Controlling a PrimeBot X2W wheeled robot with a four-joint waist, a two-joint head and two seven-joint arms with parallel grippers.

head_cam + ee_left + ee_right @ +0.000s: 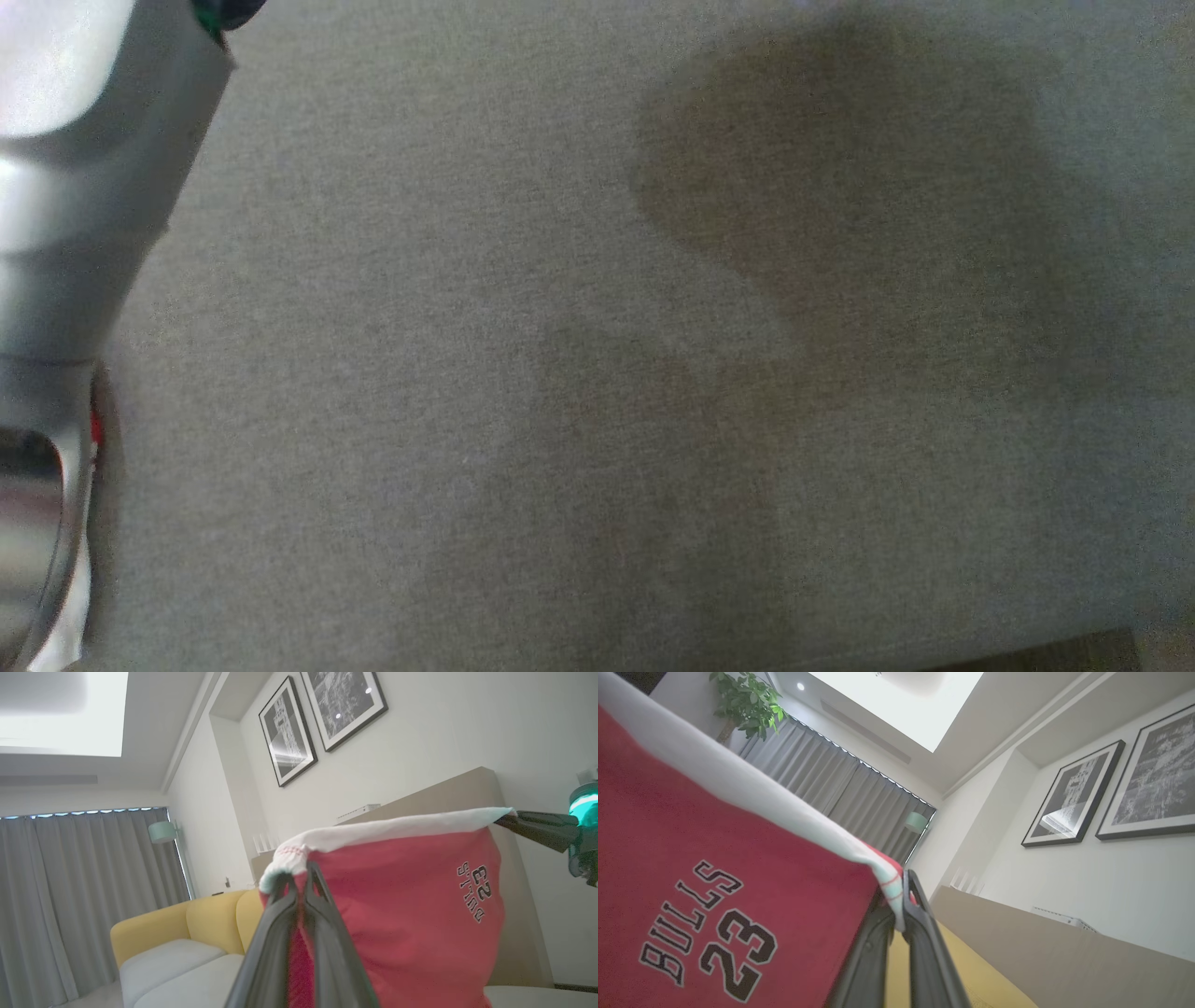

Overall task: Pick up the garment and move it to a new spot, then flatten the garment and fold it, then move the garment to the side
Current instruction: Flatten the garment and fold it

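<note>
Red garment [397, 905] in left claw [299, 873], right claw [503, 820]

the red garment [402, 914], white-banded and printed "bulls 23", hangs stretched taut by its upper corners.

Matt cloth garment [411, 914] (hem [397, 828] too), coarse woven surface [597, 373], glossy forearm [75, 187]

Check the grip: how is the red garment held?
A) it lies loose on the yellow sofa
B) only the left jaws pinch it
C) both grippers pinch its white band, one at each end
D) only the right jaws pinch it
C: the left gripper and right gripper each have jaws shut on one end of the white band, the garment hanging between them.
</note>
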